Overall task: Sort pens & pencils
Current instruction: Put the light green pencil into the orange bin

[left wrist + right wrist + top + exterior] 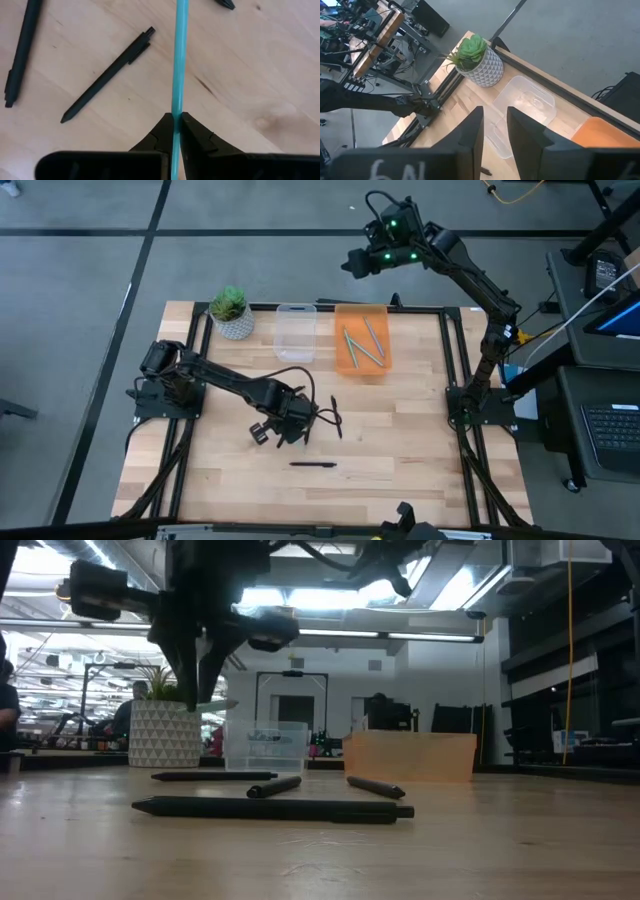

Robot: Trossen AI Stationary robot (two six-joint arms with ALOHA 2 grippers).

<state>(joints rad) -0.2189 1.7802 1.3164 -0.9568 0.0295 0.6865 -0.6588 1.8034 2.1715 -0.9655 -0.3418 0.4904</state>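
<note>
Nearest, one black pen [313, 464] lies crosswise, its axis from 9 to 3 o'clock, on the wooden table [400, 450]. Just beyond, a teal pencil [178, 60] is pinched lengthwise by the left gripper [292, 423] above three more black pens [331, 418]. Farther off, three pencils [362, 345] are seen in the orange tray [361, 366]. At 1 o'clock the right gripper [352, 262] is held slightly spread.

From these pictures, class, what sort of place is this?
Probably a robotics lab or workshop: two robot arms fixed to a framed wooden table, a laptop on a cart beside it, and open ceilings with strip lights beyond.
</note>
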